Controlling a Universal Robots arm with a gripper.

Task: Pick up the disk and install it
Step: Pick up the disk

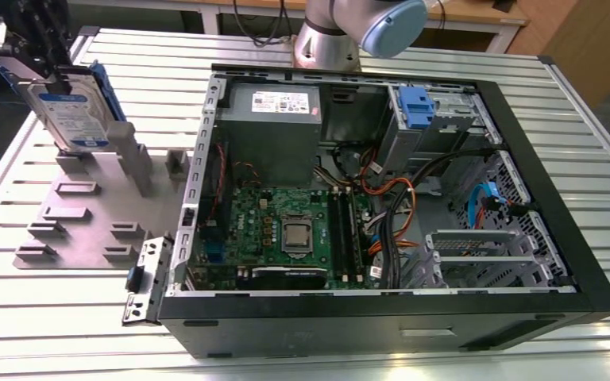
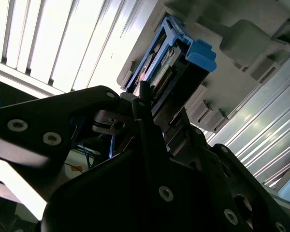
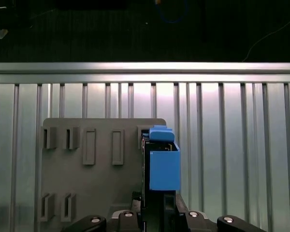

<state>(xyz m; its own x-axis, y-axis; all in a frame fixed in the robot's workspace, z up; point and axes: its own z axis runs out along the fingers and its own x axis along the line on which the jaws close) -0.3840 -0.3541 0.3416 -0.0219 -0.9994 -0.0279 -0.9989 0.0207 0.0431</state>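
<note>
Between the fingers of my gripper the disk sits clamped edge-on, over the grey rack beneath the tool; I judge this the pick-up step, installing not yet begun; the next move calls for a straight lift, clear of the rack's posts.

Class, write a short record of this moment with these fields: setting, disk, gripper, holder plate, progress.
setting: open computer case lying on a slatted metal table
disk: the disk stands upright, outside the case on the exterior view's left
gripper: the gripper has its jaws closed on the disk's upper end
holder plate: the grey slotted plate lies flat under the disk; whether the disk touches it cannot be told
progress: disk gripped, not yet in the case
</note>
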